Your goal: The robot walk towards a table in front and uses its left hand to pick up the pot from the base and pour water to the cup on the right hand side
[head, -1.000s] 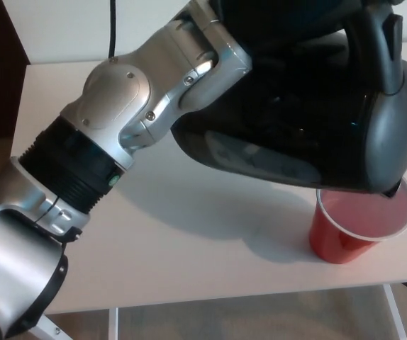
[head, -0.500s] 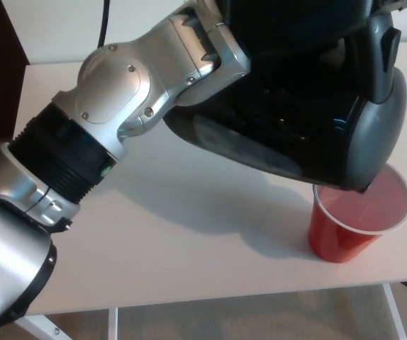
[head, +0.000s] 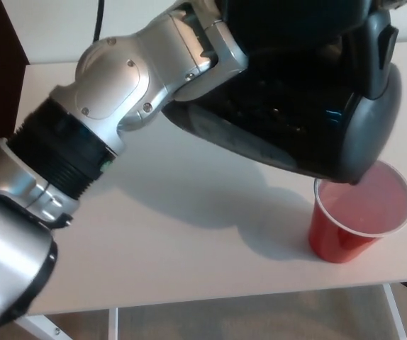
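Left hand (head: 288,21) holding tilted pot (head: 296,106), over cup (head: 359,212)

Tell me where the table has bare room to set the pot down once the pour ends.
The table is bare along its near edge, left of the red cup and below the left arm. The far left corner by the dark wall also looks free. The right end is crowded: the pot hangs tilted over the cup.

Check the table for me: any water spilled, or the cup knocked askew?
Nothing stands out. The red cup stands upright near the table's front right edge, and the white tabletop around it looks dry. The black pot is tilted above it, spout end over the cup's rim. No stream is visible, and the left hand holding the pot is hidden.
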